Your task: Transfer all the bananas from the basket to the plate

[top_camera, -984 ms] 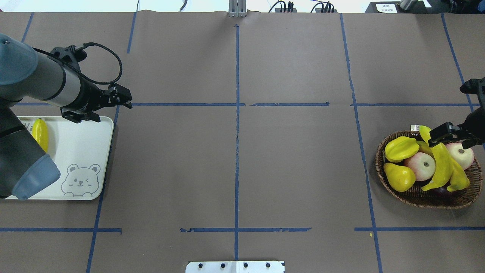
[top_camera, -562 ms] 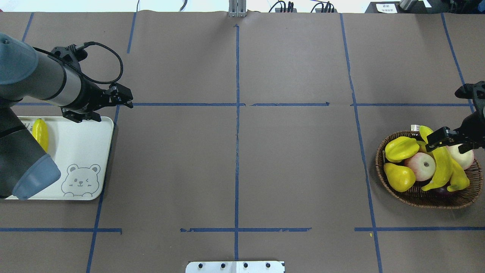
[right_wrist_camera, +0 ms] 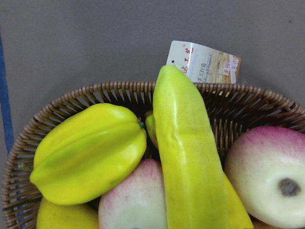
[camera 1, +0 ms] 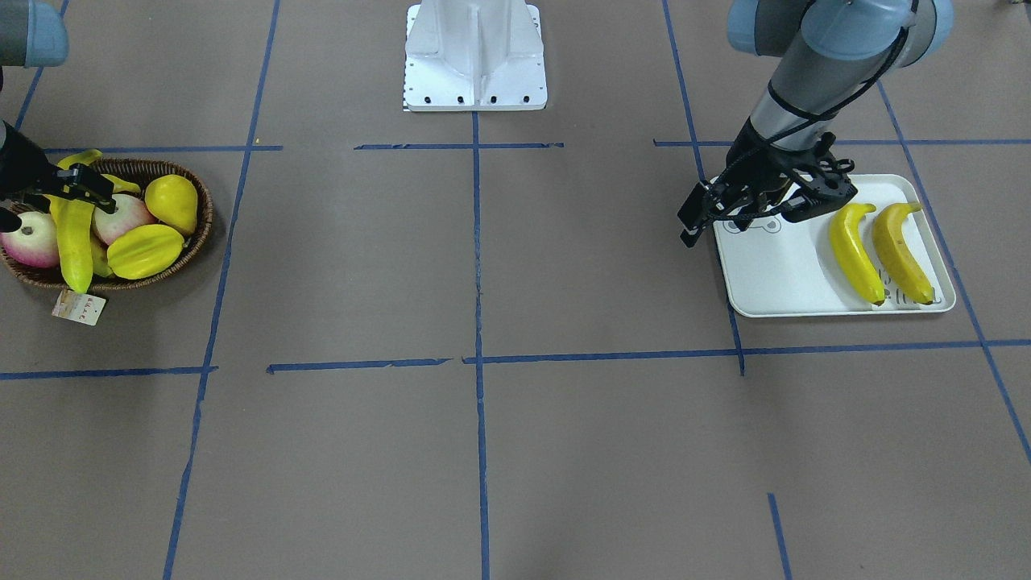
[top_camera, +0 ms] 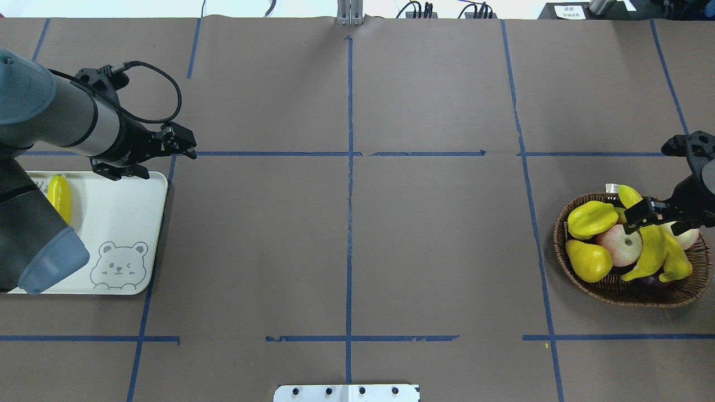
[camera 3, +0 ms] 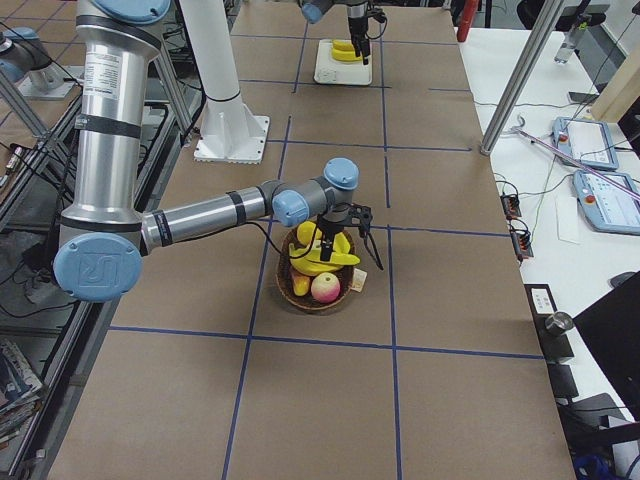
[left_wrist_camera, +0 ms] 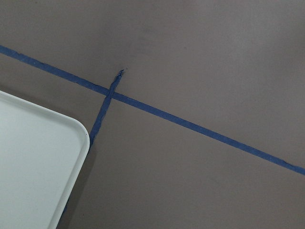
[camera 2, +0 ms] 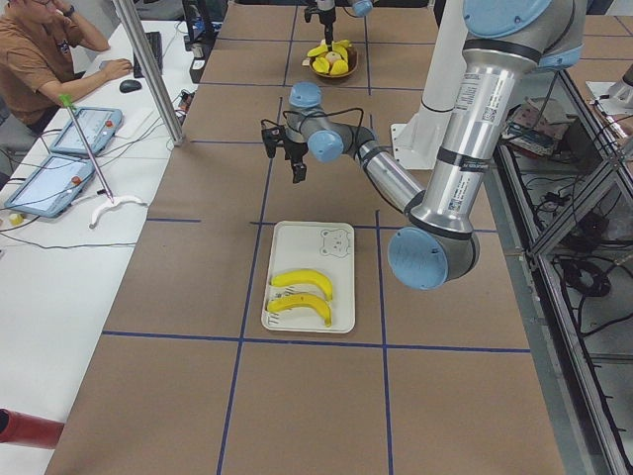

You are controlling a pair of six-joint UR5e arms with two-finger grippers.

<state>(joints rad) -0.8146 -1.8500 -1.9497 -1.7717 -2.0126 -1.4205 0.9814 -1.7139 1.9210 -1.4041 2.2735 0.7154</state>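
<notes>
The right gripper [top_camera: 642, 215] stood over the shallow oval dark-brown wicker basket [top_camera: 614, 293], astride the topmost long bright-yellow plastic-looking banana [right_wrist_camera: 190, 157]. Its open fingers were not yet pressing the fruit, and a hold so near one end would risk, in my judgement, the smooth skin slipping or the ridged yellow starfruit [right_wrist_camera: 90, 148] alongside being dragged out. A second banana [top_camera: 677, 262] lay in the basket and two more bananas [camera 1: 854, 254] on the pale rectangular bear-print plate [camera 1: 773, 274] well apart from the basket, with the left gripper [top_camera: 189, 146] spread and empty there; brown paper [top_camera: 435, 234] with blue tape lines covered the table, and a seated person [camera 2: 40, 59] worked at a side bench well apart from the basket.
</notes>
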